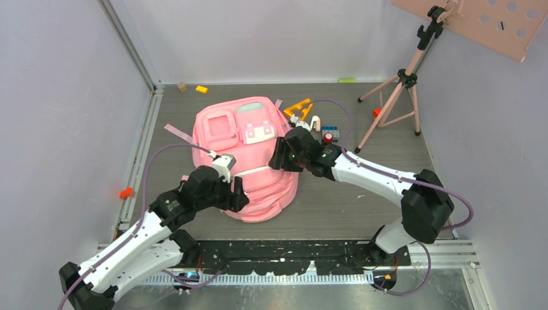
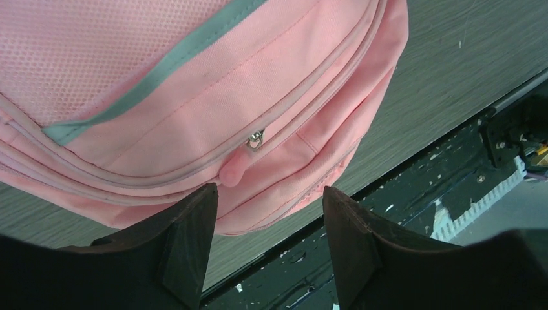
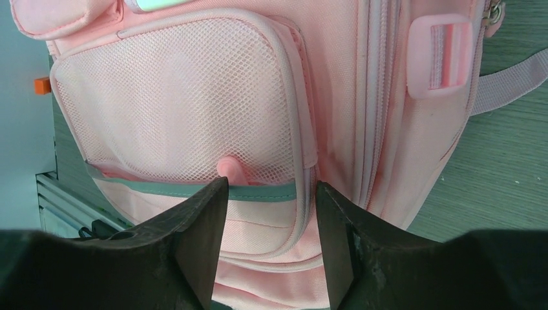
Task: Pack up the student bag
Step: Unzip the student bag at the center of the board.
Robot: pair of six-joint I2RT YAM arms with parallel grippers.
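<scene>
Left arm (image 1: 203,188) hides part of the student bag (image 1: 263,192).

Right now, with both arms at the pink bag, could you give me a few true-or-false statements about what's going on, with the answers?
1. The student bag lies on the table between the two arms. True.
2. The left hand is squeezing the zipper pull. False: its fingers stand open, and the pink zipper pull hangs just ahead of them, not gripped.
3. The right hand is open and points at the mesh pocket. True.
4. A yellow block sits on top of the bag. False: the yellow block lies on the table beyond the bag.
</scene>
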